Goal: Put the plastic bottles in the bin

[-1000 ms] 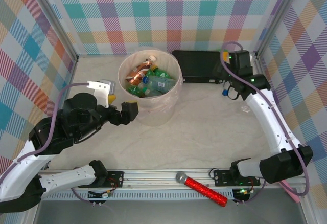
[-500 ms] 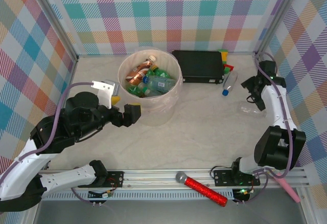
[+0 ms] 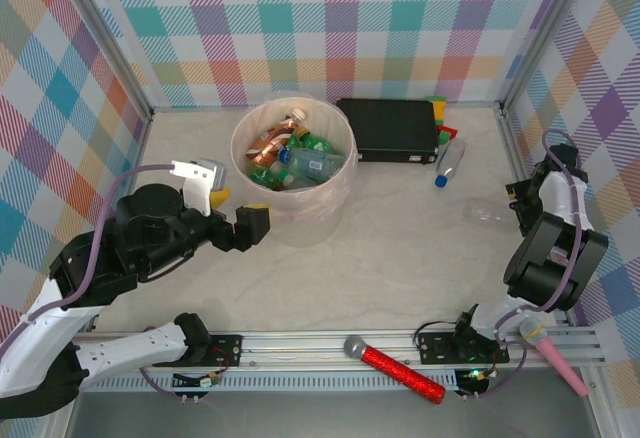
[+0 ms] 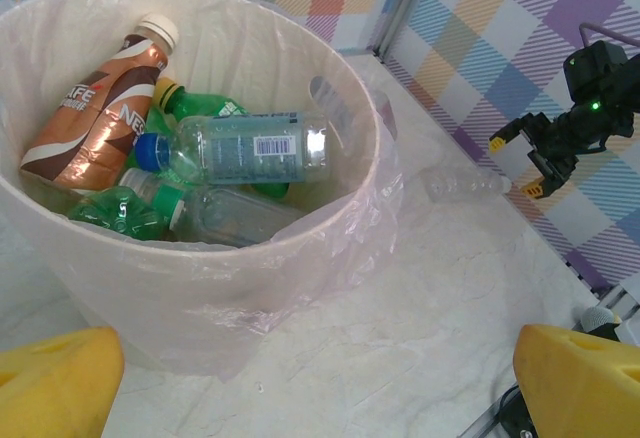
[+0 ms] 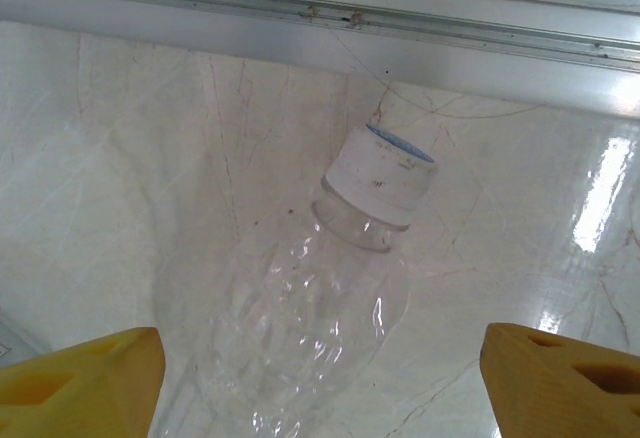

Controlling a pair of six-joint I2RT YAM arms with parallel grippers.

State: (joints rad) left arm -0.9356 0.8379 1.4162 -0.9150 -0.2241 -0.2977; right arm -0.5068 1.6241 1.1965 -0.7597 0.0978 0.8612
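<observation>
Right pincer [image 5: 320, 386] spread wide, holding nothing; a clear crumpled bottle [image 5: 315, 308] lies on the table [image 5: 110, 158] in the gap between the yellow fingertips [image 5: 85, 368], apart from both; its white cap [image 5: 382, 173] points away from the pincer, toward the metal rail [image 5: 300, 8] beyond. In the top view this bottle sits just ahead of the pincer, on its inward side.

Left pincer [image 4: 315, 393] also spread wide, empty; the bin [image 4: 340, 228] stands directly ahead of it, close, its wall between the two fingertips' lines; inside lie a brown bottle [image 4: 95, 108], a clear bottle with blue cap [image 4: 235, 148] and green bottles [image 4: 115, 213], all beyond and above the fingertips.

Another blue-capped bottle [image 3: 447, 161] lies well apart from both pincers, just beside the black box [image 3: 388, 128]; a yellow, green and red object shows at that box's far corner.
</observation>
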